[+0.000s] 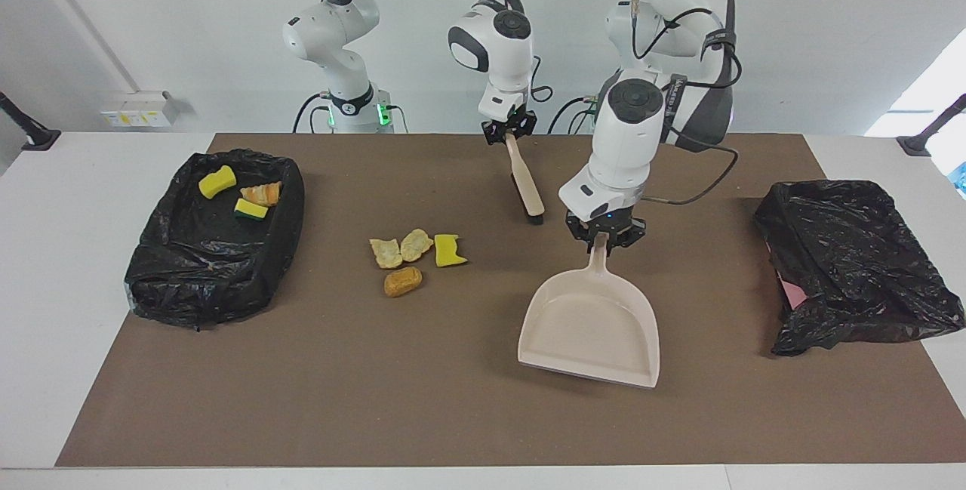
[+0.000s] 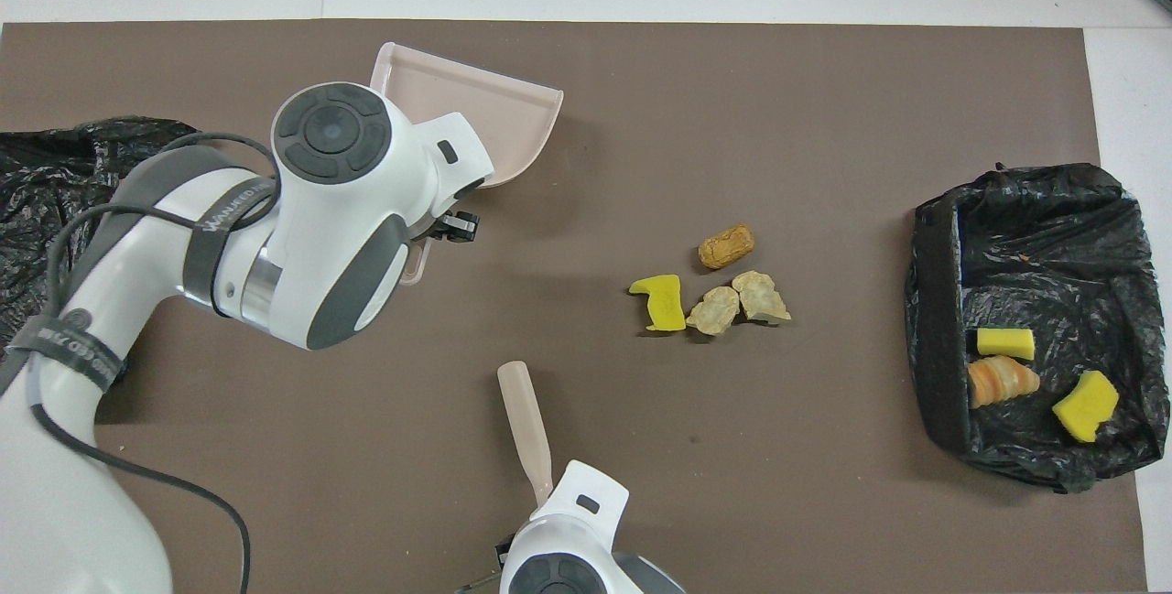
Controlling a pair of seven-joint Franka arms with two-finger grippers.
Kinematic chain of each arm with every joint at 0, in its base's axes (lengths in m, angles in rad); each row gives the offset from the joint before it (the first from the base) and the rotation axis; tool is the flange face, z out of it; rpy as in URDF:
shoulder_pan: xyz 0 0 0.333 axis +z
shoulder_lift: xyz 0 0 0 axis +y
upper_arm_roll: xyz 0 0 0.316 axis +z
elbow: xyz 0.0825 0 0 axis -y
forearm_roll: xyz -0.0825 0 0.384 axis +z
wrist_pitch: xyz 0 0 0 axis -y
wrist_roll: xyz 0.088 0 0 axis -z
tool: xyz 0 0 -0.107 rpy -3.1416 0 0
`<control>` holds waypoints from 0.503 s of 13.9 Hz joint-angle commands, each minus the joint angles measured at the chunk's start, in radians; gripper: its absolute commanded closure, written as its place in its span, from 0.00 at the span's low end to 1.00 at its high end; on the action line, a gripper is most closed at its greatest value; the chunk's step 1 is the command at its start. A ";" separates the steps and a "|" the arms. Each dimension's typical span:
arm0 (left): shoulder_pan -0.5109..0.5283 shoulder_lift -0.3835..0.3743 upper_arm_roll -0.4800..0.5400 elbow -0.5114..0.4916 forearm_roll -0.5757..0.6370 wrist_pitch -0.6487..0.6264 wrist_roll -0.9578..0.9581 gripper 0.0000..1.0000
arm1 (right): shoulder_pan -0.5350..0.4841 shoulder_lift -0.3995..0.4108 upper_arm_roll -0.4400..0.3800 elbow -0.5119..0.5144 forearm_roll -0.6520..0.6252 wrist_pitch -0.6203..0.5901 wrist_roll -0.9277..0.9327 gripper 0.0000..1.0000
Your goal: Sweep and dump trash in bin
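Already three scraps (image 1: 240,193) lie in the bin (image 1: 162,278); four scraps (image 1: 413,254) remain on the desk (image 1: 377,399). Left gripper (image 1: 606,235) clamps the dustpan (image 1: 592,328), right gripper (image 1: 509,130) clamps the brush (image 1: 526,188).

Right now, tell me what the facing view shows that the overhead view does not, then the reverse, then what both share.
Only the facing view shows both arm bases, the brush's dark bristles, the left gripper shut on the dustpan handle, and the whole crumpled black bag at the left arm's end.

Only the overhead view shows the left arm's wrist hiding the dustpan handle.

Both show the right gripper holding the brush, four scraps loose on the mat, and three more in the lined bin.
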 commanded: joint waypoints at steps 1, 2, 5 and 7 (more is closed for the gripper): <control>0.052 -0.044 -0.007 -0.001 0.014 -0.060 0.165 1.00 | -0.015 0.001 0.008 -0.007 -0.010 0.002 -0.025 0.72; 0.056 -0.050 -0.006 -0.003 0.014 -0.078 0.231 1.00 | -0.015 0.002 0.008 -0.007 -0.002 0.005 -0.028 0.59; 0.084 -0.069 -0.006 -0.024 0.014 -0.115 0.439 1.00 | -0.016 0.002 0.008 -0.007 0.001 0.006 -0.031 0.53; 0.108 -0.095 -0.006 -0.075 0.014 -0.118 0.575 1.00 | -0.016 0.005 0.006 -0.004 0.001 0.006 -0.031 0.43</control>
